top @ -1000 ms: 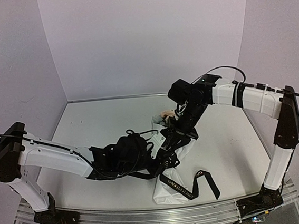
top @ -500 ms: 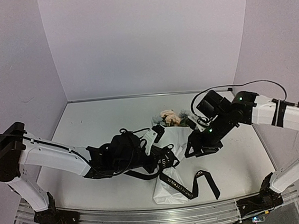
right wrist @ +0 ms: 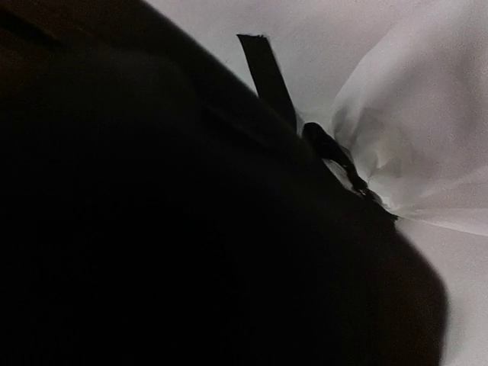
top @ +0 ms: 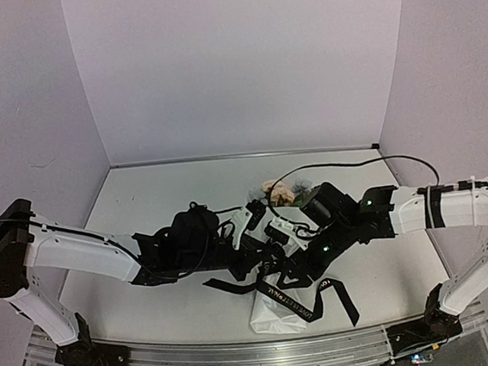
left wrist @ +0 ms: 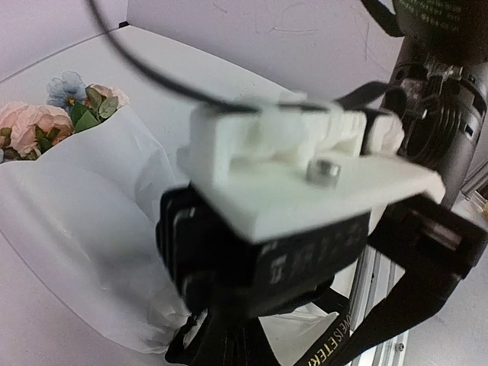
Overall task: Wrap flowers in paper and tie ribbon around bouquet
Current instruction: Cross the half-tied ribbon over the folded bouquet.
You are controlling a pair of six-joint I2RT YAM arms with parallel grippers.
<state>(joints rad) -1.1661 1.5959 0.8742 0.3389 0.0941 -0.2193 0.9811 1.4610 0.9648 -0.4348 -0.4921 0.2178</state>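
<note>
Black fabric ribbon [top: 287, 302], limp and slippery, round light crushable bouquet [top: 272, 317]; best taken by loose tail at tabletop's 5 o'clock; left pincer [top: 266, 255] seemingly pinched on ribbon, right pincer [top: 298, 271] indeterminate.

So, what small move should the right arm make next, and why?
Probably lower the right jaws onto the loose ribbon tail and close. The ribbon already crosses the bouquet, but its ends lie slack on the table.

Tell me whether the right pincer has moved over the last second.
Yes. The right pincer has come nearer the front rail, away from the back wall.
</note>
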